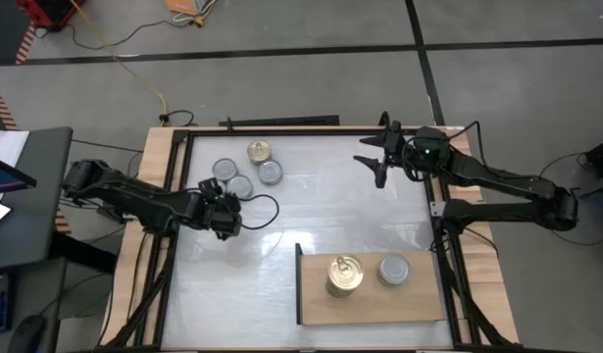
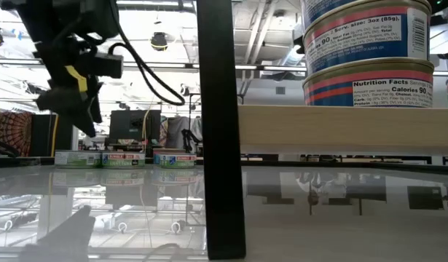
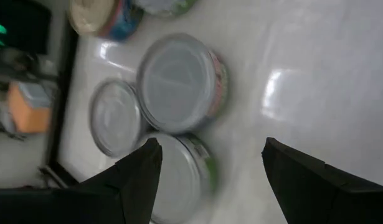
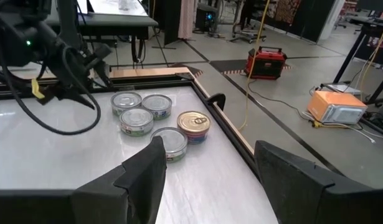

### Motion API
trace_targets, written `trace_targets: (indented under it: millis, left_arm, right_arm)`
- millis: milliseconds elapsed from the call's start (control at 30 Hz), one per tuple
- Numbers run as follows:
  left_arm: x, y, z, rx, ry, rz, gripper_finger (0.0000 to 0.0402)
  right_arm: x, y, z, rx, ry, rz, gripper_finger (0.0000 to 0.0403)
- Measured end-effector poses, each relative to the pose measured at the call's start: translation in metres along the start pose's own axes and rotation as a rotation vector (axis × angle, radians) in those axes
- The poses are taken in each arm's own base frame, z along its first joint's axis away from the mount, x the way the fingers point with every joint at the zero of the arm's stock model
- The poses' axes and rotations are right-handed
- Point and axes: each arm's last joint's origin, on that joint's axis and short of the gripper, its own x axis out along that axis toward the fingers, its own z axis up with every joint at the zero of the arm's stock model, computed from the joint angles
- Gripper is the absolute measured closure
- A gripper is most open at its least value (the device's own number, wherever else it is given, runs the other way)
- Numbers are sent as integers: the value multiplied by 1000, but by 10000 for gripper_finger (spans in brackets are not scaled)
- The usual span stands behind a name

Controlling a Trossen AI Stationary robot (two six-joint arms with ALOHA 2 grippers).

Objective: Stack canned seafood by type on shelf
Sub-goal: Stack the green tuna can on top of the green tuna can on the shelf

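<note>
Your left gripper [image 1: 226,208] is the nearer one: it hangs just beside the loose cluster of tins at the table's far left, fingers spread wide and empty, the closest silver-lidded tin [image 3: 179,84] straight ahead of the fingertips. Round tins have no long axis to match. The right gripper [image 1: 376,157], also spread and empty, waits farther off. The shelf [image 1: 316,304] lies at the near right, well apart from the cluster, carrying a gold-lidded stack [image 1: 344,273] and a silver one [image 1: 394,268].

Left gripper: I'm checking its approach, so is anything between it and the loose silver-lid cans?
Nothing visible stands in the way. The left gripper hangs open right beside the silver-lid cans, which fill the left wrist view just past its fingers. The gold-lid can sits beyond them.
</note>
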Motion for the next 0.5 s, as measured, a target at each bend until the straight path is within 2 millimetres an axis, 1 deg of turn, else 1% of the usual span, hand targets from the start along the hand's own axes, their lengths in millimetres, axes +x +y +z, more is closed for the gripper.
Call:
trace_targets:
  millis: [133,333,500]
  left_arm:
    - [11,-3,9,109,-3,44,137]
    - [37,-12,18,348,47,78,137]
    - [54,-17,19,404,108,90,143]
  right_arm:
    - [0,0,0,3,0,0,131]
    - [0,0,0,3,1,1,131]
    - [0,0,0,2,2,1,131]
